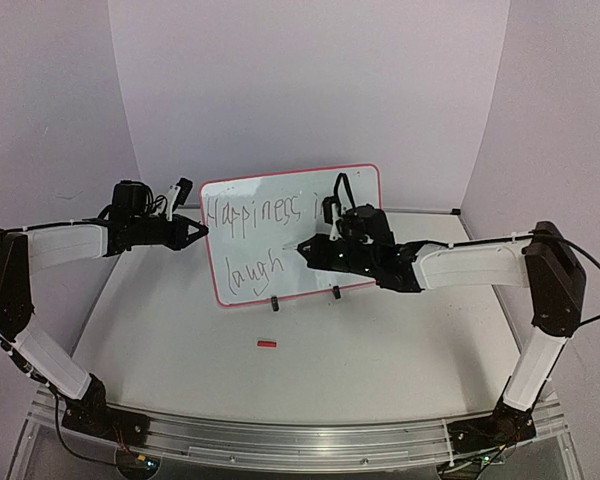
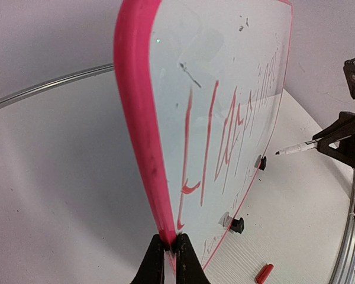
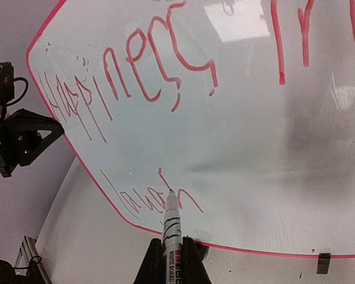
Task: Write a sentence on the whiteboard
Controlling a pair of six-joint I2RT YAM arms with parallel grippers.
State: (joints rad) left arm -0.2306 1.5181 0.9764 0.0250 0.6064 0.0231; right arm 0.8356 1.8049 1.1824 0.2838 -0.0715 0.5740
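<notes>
Locate the whiteboard (image 1: 290, 235) upright on its two black feet (image 1: 275, 301) toward the far middle of the worktop (image 1: 380, 350), face turned to the near side.

Note the left fingers (image 2: 154, 266) closed on the left edge of the red frame. Judged a steadying hold, bracing against writing pressure to prevent sliding or tipping.

Note the right fingers (image 3: 151, 266) closed around the marker (image 3: 170, 228), gripping the barrel with the tip out ahead, at the lower line of writing. Cannot confirm actual contact with the face.

Read the sentence (image 1: 255, 212) as "Happiness in" on the upper line and "laugh" on the lower, red in the wrist views. Judged unfinished, with bare board to the right of the tip. Judged a low, near-level marker angle, chosen to keep the tip in sight of the wrist camera.

Treat the worktop as flat, white and matt. Note a small red piece (image 1: 267, 344), possibly the marker's cap, lying loose just near of the feet, apart from the board.

Observe plain pale lilac walls (image 1: 310, 90) on the far side and both flanks, and a metal rail (image 1: 300, 450) along the near edge, carrying both arm bases.
</notes>
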